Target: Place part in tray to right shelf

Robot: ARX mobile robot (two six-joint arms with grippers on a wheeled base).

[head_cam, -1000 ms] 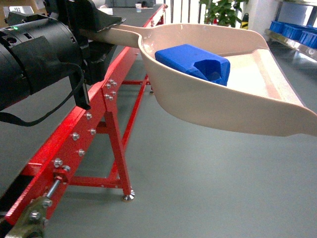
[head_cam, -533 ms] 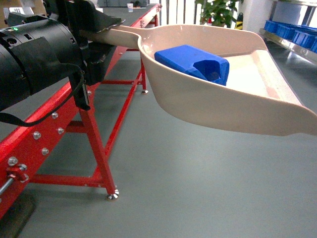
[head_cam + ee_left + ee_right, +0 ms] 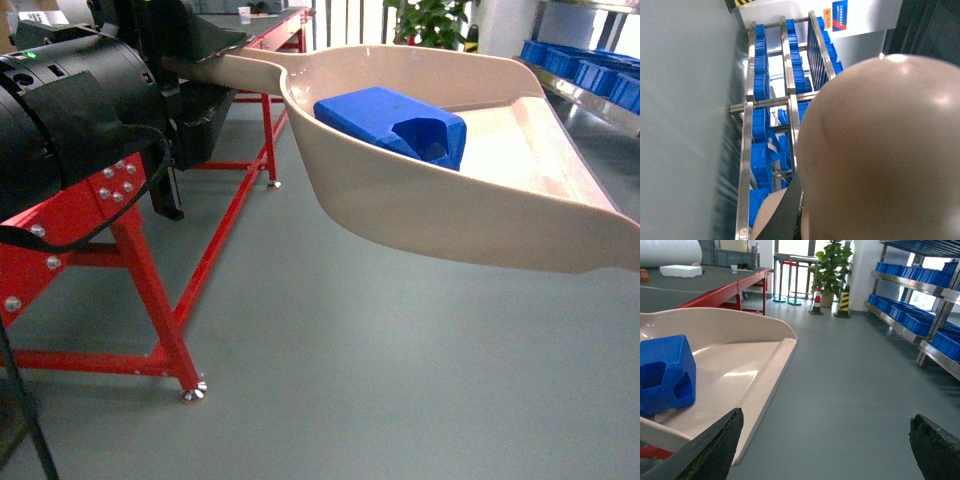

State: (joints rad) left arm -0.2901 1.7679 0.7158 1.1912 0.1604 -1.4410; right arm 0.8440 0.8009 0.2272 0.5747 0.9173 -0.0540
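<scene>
Shifted since the earlier head frames: the red table frame (image 3: 130, 250) has slid toward 9 o'clock and its foot now sits lower left, while the shelf at 2 o'clock shows more fully, which suggests the base is turning or rolling toward the right; tray and part keep their places in view. Item one, the tray (image 3: 420, 200): cream scoop, carried in the air above the grey floor (image 3: 350, 380), its handle running to 10 o'clock into the left gripper (image 3: 195, 60), whose black fingers appear closed about the handle, though the contact itself is partly hidden. Item two, the part (image 3: 392, 125): blue block lying in the deep back end of the tray near the handle root, handle hole toward 4 o'clock; the raised walls likely keep it from sliding out during travel. Item three, the right shelf (image 3: 912, 315): steel rack with blue crates (image 3: 900, 312), at 2 o'clock in the right wrist view, well apart from the tray. Item four, the right gripper (image 3: 822, 442): two dark fingers spread wide, nothing between them, held just beside the tray's open lip, probably kept clear as a spare hand.
</scene>
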